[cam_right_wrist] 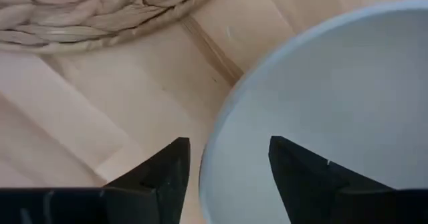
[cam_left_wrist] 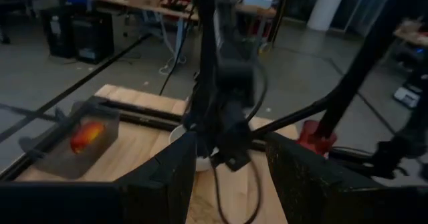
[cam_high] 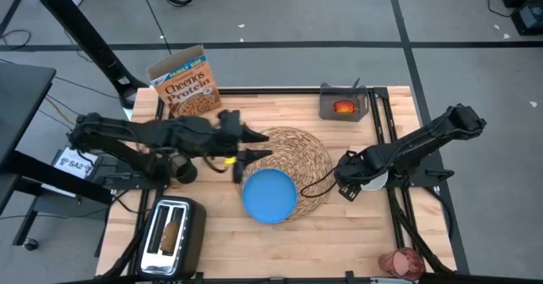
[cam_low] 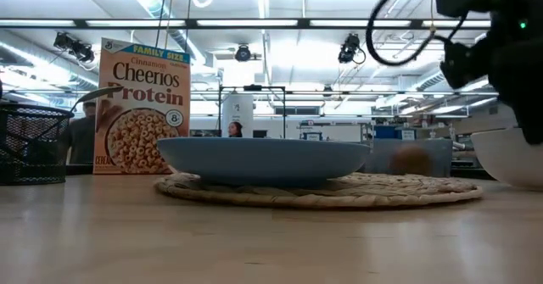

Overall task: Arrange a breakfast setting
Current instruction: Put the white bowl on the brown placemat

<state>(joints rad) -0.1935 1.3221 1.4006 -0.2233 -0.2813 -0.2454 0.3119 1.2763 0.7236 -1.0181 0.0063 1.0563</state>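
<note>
Right gripper (cam_right_wrist: 227,167) sat over the bowl (cam_right_wrist: 334,110) rim at 3 o'clock of the mat (cam_high: 297,161), fingers apart astride it, not clamped; plate (cam_high: 270,195) on mat; left gripper (cam_high: 254,145) parted, holding nothing

My placemat (cam_high: 297,158) lies mid-bench (cam_high: 339,233), and everything else sits around it. The plate (cam_high: 270,195) rests on its near-left part, overhanging the edge. The bowl (cam_high: 373,180) stands on the bench just right of the placemat, with my right claw (cam_high: 349,180) over its rim, 1 finger on each side. My left claw (cam_high: 253,145) hangs over the placemat's left edge. The Cheerios box (cam_high: 183,86) stands behind and left of the placemat, the toaster (cam_high: 172,236) near-left, and a bin (cam_high: 344,104) holding the apple (cam_high: 344,108) behind-right.
</note>
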